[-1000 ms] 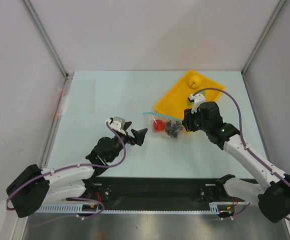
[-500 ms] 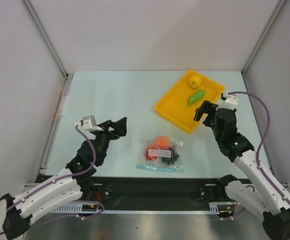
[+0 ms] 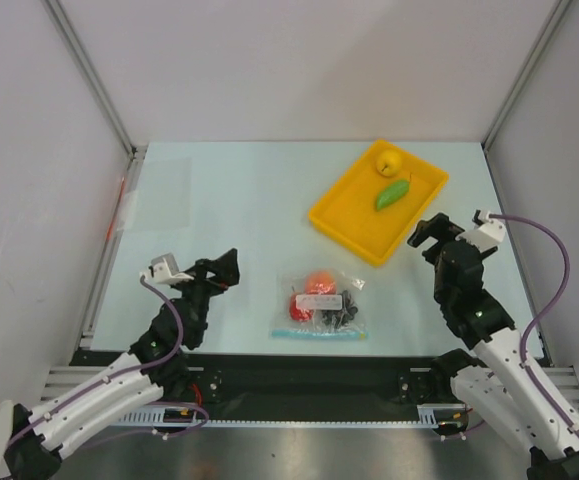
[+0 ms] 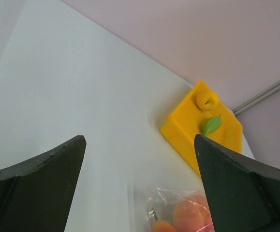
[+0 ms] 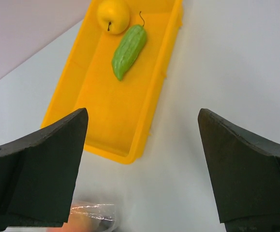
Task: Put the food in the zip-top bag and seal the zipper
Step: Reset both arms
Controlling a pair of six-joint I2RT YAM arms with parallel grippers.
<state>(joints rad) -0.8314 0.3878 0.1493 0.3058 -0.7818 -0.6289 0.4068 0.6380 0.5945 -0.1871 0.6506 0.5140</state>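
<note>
1. Top external view:
   - The zip-top bag [image 3: 319, 305] is lying flat near the middle of the tabletop's [image 3: 229, 200] near edge, with its teal zipper [image 3: 319, 334] running along the side closest to the arm bases.
   - It is holding a red fruit [image 3: 298, 305], a peach-orange fruit [image 3: 320, 283] and a black grape bunch [image 3: 340, 316].
   - Whether the strip is pressed shut cannot be told.
   - The yellow tray [image 3: 341, 222] is sitting towards the far right corner, carrying a yellow fruit [image 3: 389, 160] and a green fruit [image 3: 391, 194].
   - The left gripper [image 3: 219, 270] is hovering to the bag's left and the right gripper [image 3: 431, 232] to its right, by the tray's near corner. Both are apart from the bag, with jaws spread and holding nothing.

2. Left wrist view:
   - The left gripper [image 4: 139, 140] is showing its fingers wide apart with bare tabletop between them.
   - The bag [image 4: 152, 203] is lying at the bottom edge, below the gap.
   - The tray [image 4: 185, 133], yellow fruit [image 4: 207, 100] and green fruit [image 4: 211, 125] are lying beyond.

3. Right wrist view:
   - The right gripper [image 5: 142, 112] is standing wide open beside the tray's [image 5: 106, 116] near end.
   - The yellow fruit [image 5: 113, 14] and green fruit [image 5: 128, 51] are lying at the tray's far end.
   - A corner of the bag [image 5: 94, 212] is peeking in at the bottom, by the left finger.
</note>
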